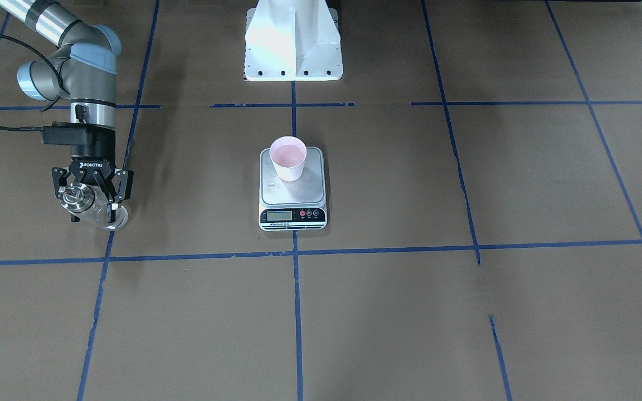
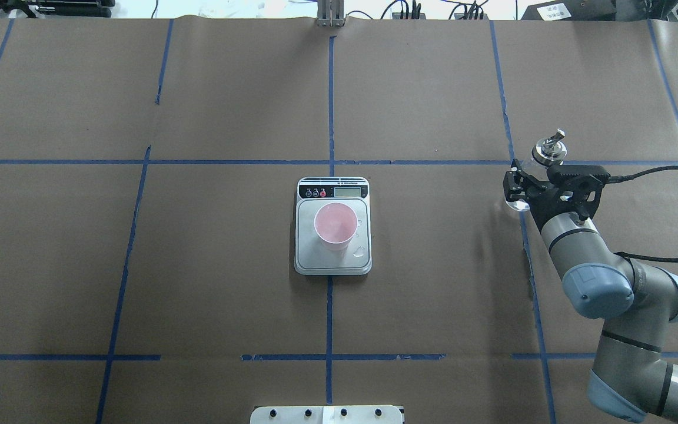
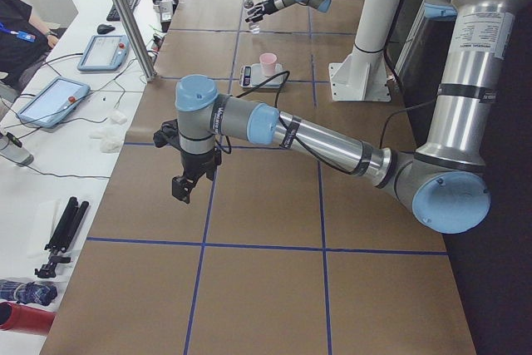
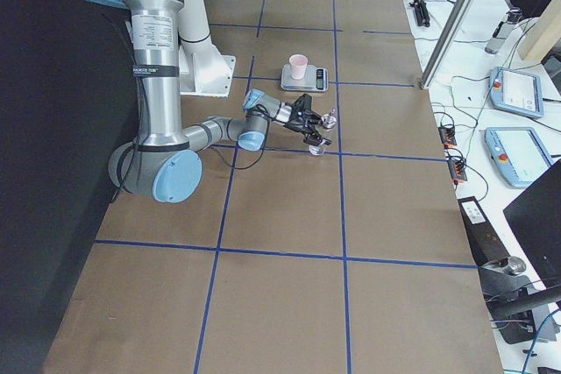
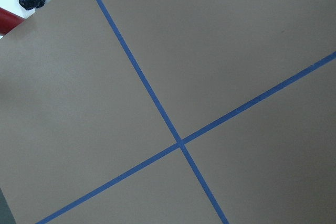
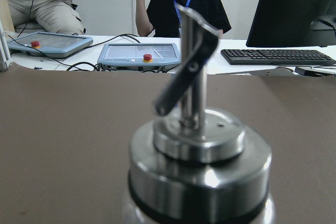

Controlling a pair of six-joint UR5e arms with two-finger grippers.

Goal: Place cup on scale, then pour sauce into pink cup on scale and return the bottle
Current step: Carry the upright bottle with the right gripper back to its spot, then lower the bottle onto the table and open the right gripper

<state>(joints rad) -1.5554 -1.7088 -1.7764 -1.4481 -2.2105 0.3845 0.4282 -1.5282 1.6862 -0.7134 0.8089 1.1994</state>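
Note:
The pink cup (image 1: 287, 159) stands upright on the rear part of the scale (image 1: 294, 195), at the table's centre; in the overhead view the cup (image 2: 335, 225) covers the middle of the steel plate (image 2: 306, 259). Far off on the robot's right side, the clear glass bottle (image 1: 98, 209) with its metal collar and spout (image 2: 548, 152) is held tilted between the fingers of my right gripper (image 1: 96, 210), which is shut on its body. The right wrist view is filled by the collar and spout (image 6: 199, 150). My left gripper (image 3: 184, 184) hangs over bare table; it is open.
Brown paper with blue tape lines covers the table (image 2: 139, 265). The robot's white base (image 1: 293, 44) stands behind the scale. Beyond the far edge, people sit at a desk with tablets (image 6: 139, 55), a keyboard (image 6: 273, 56) and a monitor.

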